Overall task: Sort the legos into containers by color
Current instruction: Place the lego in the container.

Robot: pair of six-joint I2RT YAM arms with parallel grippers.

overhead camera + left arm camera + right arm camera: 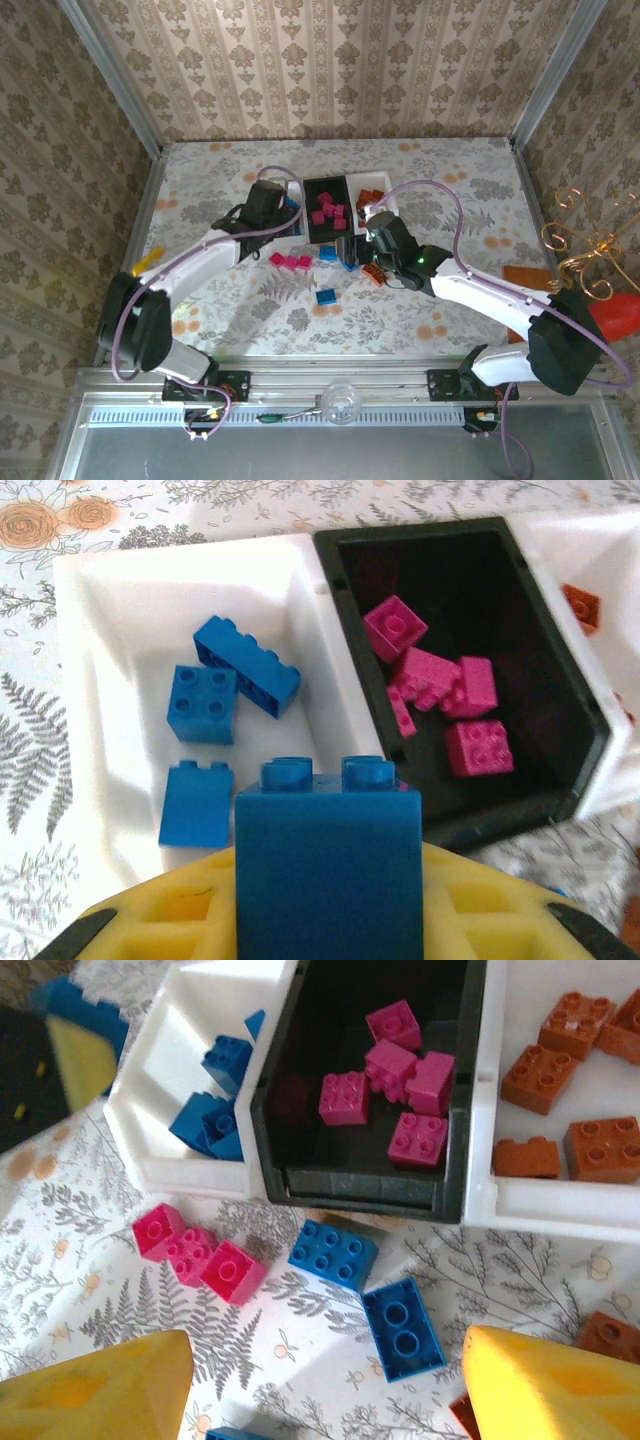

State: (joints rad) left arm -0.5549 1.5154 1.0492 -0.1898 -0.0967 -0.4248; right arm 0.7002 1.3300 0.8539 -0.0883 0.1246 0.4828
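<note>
Studs-outward blue lego [328,865] in left claw [330,915]

Watching from the side here: the left claw [325,910] has a blue lego [328,850] pinched between its yellow pads [160,915], studs pointing away from the claw. Straight ahead of it is a white tray [110,630] holding three more blue bricks. One [196,803] sits just ahead and left of the held piece, a square four-stud one [203,703] is beyond that, and a long one [247,665] lies diagonally right up against the square one. Ahead and to the claw's right is the black tray [560,700], with a small bunch of pink bricks [425,680] clustered inside. Further right a second white tray [590,540] pokes in, with an orange-brown brick [581,605] in it. Floral tablecloth [40,780] under everything.
</note>
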